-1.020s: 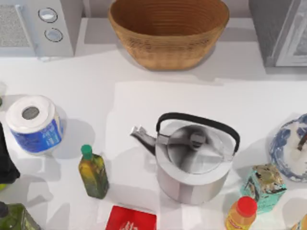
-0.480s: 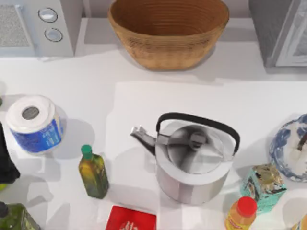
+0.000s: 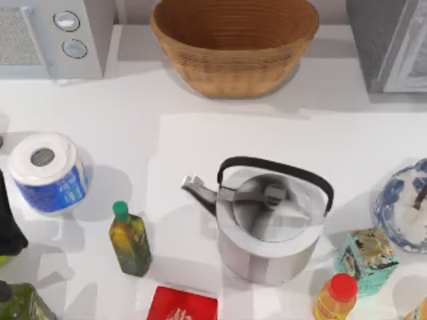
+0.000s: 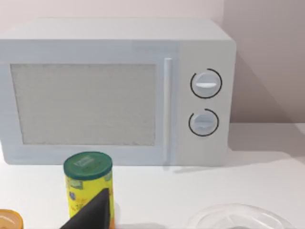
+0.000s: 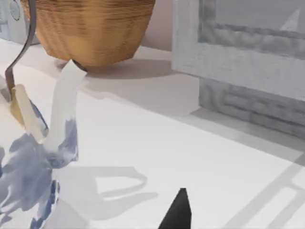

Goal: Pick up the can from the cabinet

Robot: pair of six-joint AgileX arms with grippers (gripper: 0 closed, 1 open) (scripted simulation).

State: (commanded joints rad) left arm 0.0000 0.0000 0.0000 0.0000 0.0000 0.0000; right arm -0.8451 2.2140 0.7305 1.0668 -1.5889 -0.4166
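Note:
The grey cabinet [image 3: 390,43] stands at the table's far right corner, and its panelled front [image 5: 248,52] looks shut in the right wrist view. The can shows in the left wrist view. A dark part of my left arm [image 3: 8,223] sits at the table's left edge. In the left wrist view a dark tip of my left gripper [image 4: 90,212] pokes up in front of the yellow can with a green lid [image 4: 89,186]. A dark tip of my right gripper [image 5: 177,210] hovers low over bare table, some way short of the cabinet.
A wicker basket [image 3: 233,43] stands at the back middle and a microwave [image 3: 50,37] at the back left. A steel kettle [image 3: 270,223], a paper roll [image 3: 45,172], an oil bottle [image 3: 129,240], a blue-white teapot [image 3: 403,207], a teal carton [image 3: 367,260] and an orange bottle [image 3: 335,298] crowd the front.

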